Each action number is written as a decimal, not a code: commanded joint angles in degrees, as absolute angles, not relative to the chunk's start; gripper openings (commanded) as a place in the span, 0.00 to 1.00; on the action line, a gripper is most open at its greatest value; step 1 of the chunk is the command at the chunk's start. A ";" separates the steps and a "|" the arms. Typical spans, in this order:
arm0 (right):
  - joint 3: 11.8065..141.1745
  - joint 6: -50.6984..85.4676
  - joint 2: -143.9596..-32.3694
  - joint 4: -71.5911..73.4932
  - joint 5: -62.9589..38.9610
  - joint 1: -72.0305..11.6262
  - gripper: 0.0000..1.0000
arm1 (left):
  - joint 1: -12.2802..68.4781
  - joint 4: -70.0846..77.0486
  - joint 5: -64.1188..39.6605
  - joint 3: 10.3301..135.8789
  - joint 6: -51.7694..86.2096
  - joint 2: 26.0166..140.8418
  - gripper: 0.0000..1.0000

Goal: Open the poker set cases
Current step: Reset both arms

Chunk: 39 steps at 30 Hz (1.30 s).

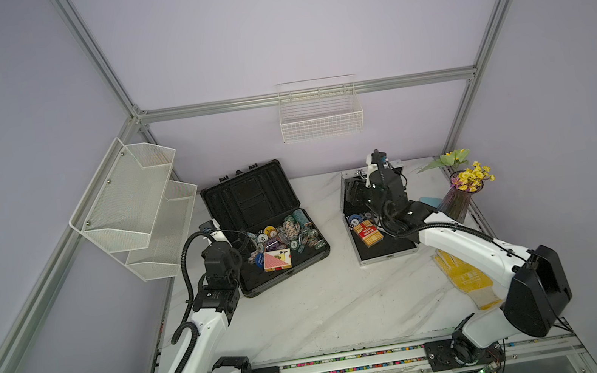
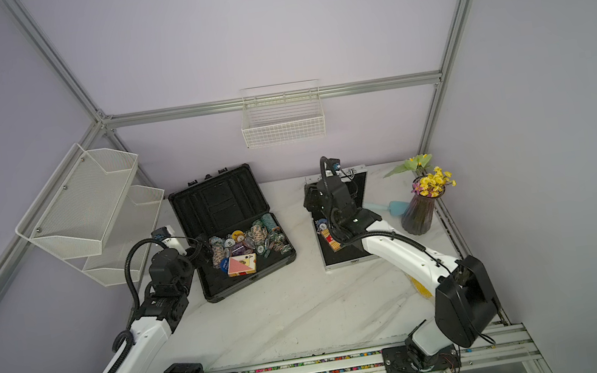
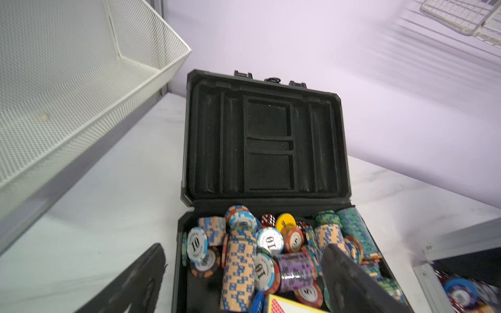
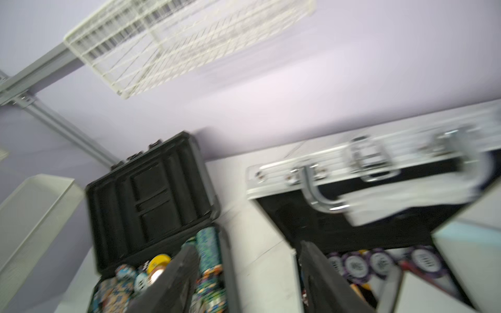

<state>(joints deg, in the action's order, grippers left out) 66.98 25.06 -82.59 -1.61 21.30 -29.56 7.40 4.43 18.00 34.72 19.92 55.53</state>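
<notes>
Both poker set cases stand open on the marble table. The larger dark grey case (image 1: pixel 251 285) has its black-lined lid (image 1: pixel 251 198) raised and holds loose chips and a card deck (image 1: pixel 276 260). My left gripper (image 1: pixel 239 243) hovers at its left end, open over the chips (image 3: pixel 238 260) with nothing held; its fingers (image 3: pixel 349 276) are wide apart. The smaller silver case (image 1: pixel 386 256) has its lid (image 4: pixel 379 157) up, mostly hidden behind my right arm in both top views. My right gripper (image 4: pixel 248 273) is partly open and empty above that case's back left corner.
A white mesh shelf (image 1: pixel 133 206) hangs on the left wall near the left arm. A wire basket (image 1: pixel 320 113) hangs on the back wall. A vase of flowers (image 1: pixel 460 192) and a yellow glove (image 1: pixel 464 275) lie to the right of the silver case.
</notes>
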 commanded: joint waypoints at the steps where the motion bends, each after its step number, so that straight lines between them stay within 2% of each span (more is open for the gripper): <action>1: 60.57 17.76 -78.89 5.81 33.45 -26.56 0.65 | 7.62 17.12 25.20 31.67 10.72 55.47 0.92; 8: 44.38 11.64 -74.01 17.77 38.64 -19.12 0.65 | 7.48 29.61 28.99 22.26 2.24 54.15 0.93; 14: 36.17 8.78 -77.33 27.29 37.61 -13.98 0.66 | 5.19 37.21 27.54 18.84 -2.42 59.67 0.96; 23: 25.25 6.49 -83.62 49.08 29.92 -9.26 0.66 | -1.66 42.48 16.13 16.28 -0.87 66.27 1.00; 30: 17.82 3.56 -90.31 68.66 18.22 -6.10 0.67 | -3.46 45.00 11.21 15.30 -1.20 69.71 1.00; 34: 16.40 0.89 -93.48 74.83 9.22 -3.95 0.67 | -4.72 50.34 8.99 13.39 -1.45 71.77 1.00; 39: 17.24 4.20 -103.67 83.50 7.58 -0.72 0.70 | -6.04 52.99 5.12 13.60 -3.57 74.13 1.00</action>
